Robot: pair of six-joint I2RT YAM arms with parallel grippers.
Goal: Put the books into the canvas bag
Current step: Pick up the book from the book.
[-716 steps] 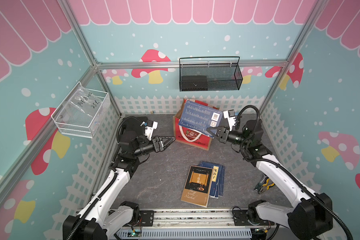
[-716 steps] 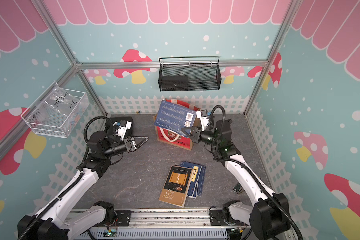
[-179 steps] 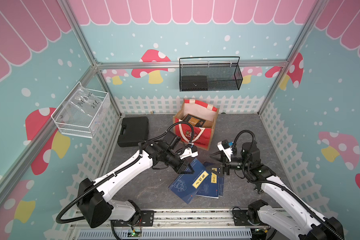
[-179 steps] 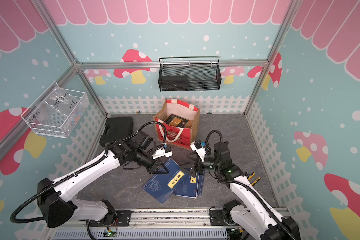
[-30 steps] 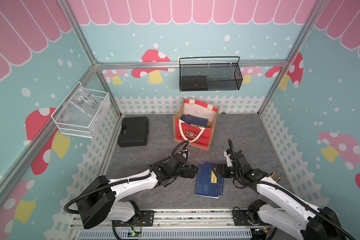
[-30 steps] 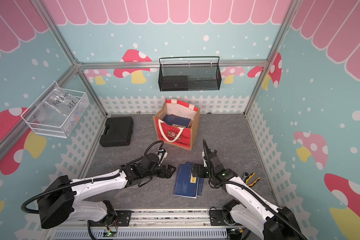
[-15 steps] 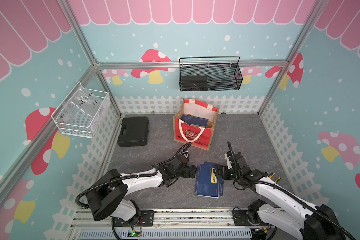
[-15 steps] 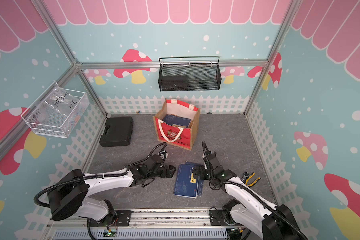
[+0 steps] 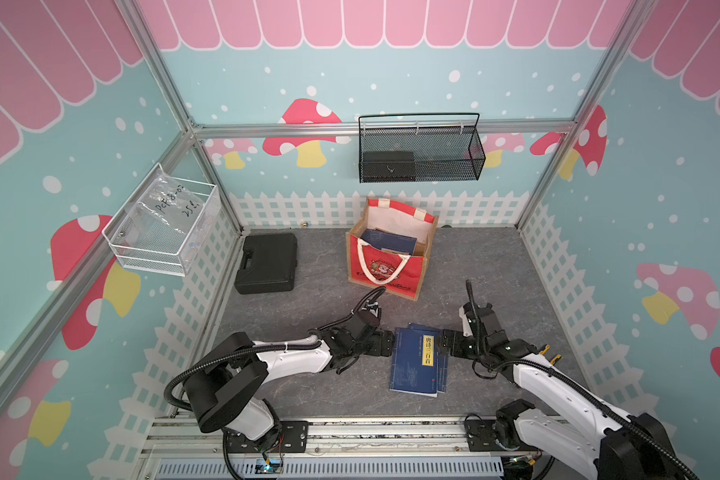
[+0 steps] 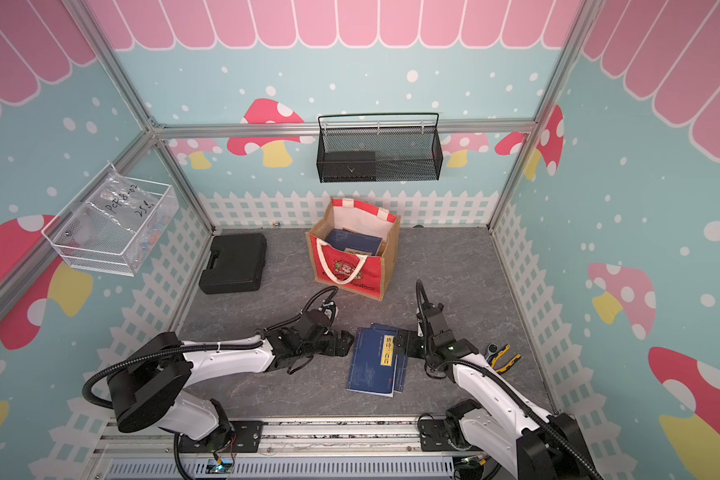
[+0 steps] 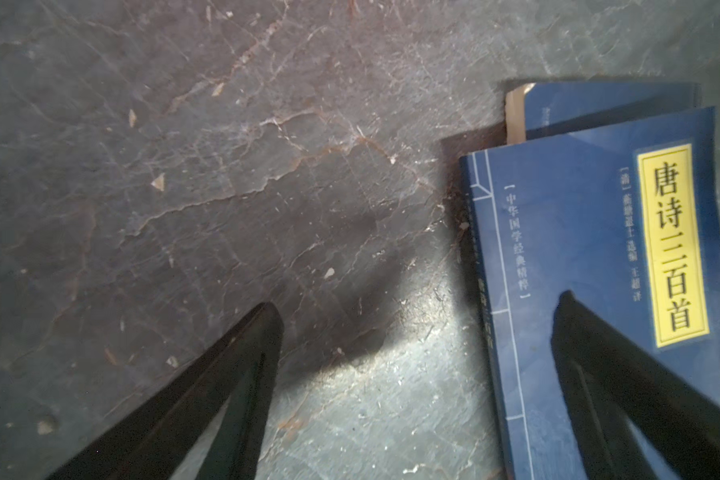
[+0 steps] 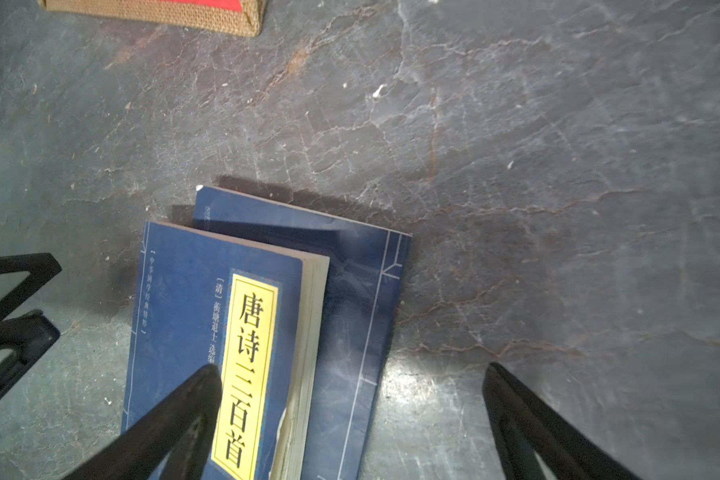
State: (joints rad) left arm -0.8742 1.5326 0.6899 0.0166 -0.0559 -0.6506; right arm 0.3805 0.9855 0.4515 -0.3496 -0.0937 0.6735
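The canvas bag [image 9: 385, 270] stands upright near the back edge of the counter [image 9: 308, 299], about midway along it. Its mouth is open and a white handle droops over the red front. In both top views dark blue books [image 10: 352, 242] lie inside it against the white lining. Two more lie flat on the counter near the front edge, a little right of the middle. The top book [image 9: 410, 368] is dark blue with a yellow title strip of Chinese characters. It rests on the lower book [image 12: 350, 291], also dark blue, which shows past its back and right edges. The left hand [image 9: 389, 343] sits low at the left edge of this pile and the right hand [image 9: 443, 345] at its right edge, pointing at each other. Both are spread wide and grip nothing. In the left wrist view one finger [image 11: 591, 365] overlaps the top book's cover and the other is over bare counter. In the right wrist view one finger [image 12: 184, 407] lies over the cover beside the yellow strip and the other is over bare counter. Whether either finger touches the cover cannot be told. A black plastic case [image 9: 267, 262] lies near the back-left corner, well apart from the bag. Pliers [image 10: 501, 355] lie near the right edge behind the right arm. A black mesh basket [image 9: 420, 153] hangs on the back wall and a white wire basket [image 9: 163, 224] on the left wall.
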